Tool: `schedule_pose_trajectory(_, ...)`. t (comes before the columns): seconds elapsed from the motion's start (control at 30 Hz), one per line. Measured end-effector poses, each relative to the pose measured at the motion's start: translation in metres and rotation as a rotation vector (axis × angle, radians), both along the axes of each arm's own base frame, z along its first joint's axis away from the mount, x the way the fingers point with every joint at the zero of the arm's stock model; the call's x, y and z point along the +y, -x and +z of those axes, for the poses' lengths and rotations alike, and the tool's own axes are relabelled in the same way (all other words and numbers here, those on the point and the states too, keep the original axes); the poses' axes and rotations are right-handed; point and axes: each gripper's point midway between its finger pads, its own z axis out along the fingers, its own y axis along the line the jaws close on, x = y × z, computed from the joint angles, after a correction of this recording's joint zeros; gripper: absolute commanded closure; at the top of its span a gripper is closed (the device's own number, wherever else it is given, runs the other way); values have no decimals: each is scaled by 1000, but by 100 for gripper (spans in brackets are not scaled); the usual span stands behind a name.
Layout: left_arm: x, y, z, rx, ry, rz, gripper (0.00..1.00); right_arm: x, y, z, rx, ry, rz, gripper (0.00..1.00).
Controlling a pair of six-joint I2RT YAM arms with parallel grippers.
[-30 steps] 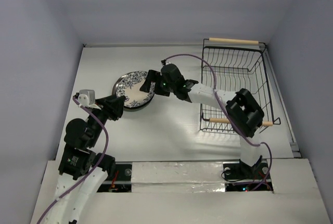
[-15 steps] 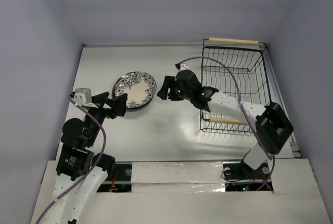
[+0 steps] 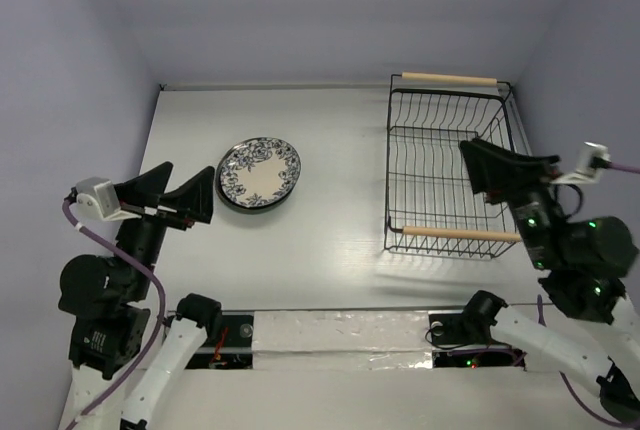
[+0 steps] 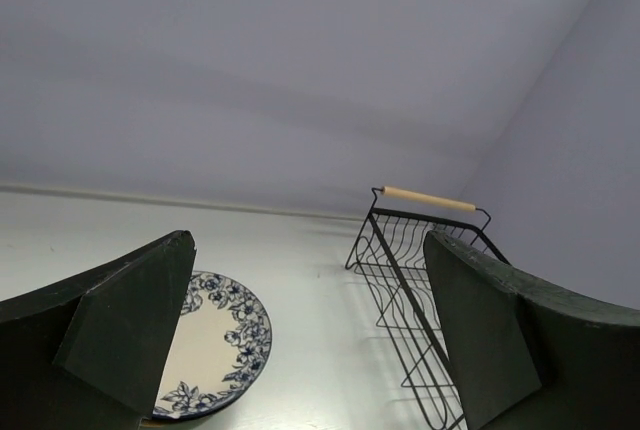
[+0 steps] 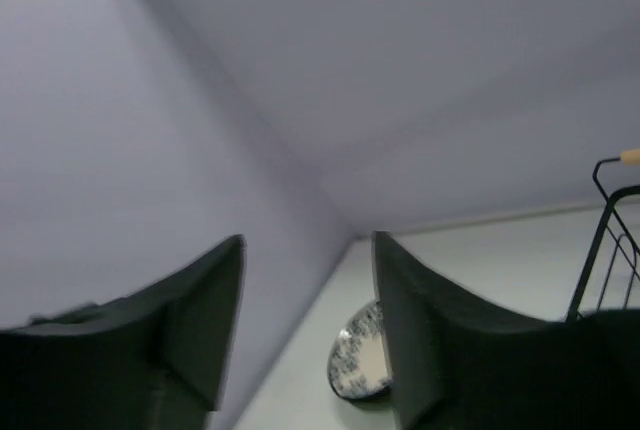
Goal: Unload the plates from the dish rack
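The plates lie as a stack left of the table's middle, and the top plate [image 3: 259, 172] is white with a dark blue floral pattern. A dark rim shows under it. The same plate [image 4: 205, 350] lies low in the left wrist view and shows small [image 5: 357, 360] in the right wrist view. The black wire dish rack [image 3: 390, 170] with wooden handles stands at the right with no plate showing in it. My left gripper [image 3: 185, 188] hangs open left of the stack, touching nothing. My right gripper [image 3: 480, 162] is raised over the rack's near right side, open and holding nothing.
Pale walls close in the table at the back and on both sides. The rack [image 4: 410, 270] takes up the right third of the table. A taped strip [image 3: 340, 335] runs along the near edge by the arm bases.
My right arm has pulled back from beside the plate stack to the right, above the rack, its jaws narrowing. My left gripper has opened wide and drawn back to the left.
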Motion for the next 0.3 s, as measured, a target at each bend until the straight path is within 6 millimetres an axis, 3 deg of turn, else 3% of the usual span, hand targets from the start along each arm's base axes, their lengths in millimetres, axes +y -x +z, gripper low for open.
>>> schedule_pose_trajectory(0.07, 3, 3, 5, -13, 4, 9, 1, -27, 14, 11, -47, -42, -48, 14)
schedule_pose_trajectory(0.13, 4, 4, 8, -19, 3, 15, 1, -38, 18, 8, -58, -45, -79, 12)
schedule_pose_trajectory(0.3, 5, 4, 8, -20, -5, 20, 1, -32, -1, -39, 39, 51, -134, 12)
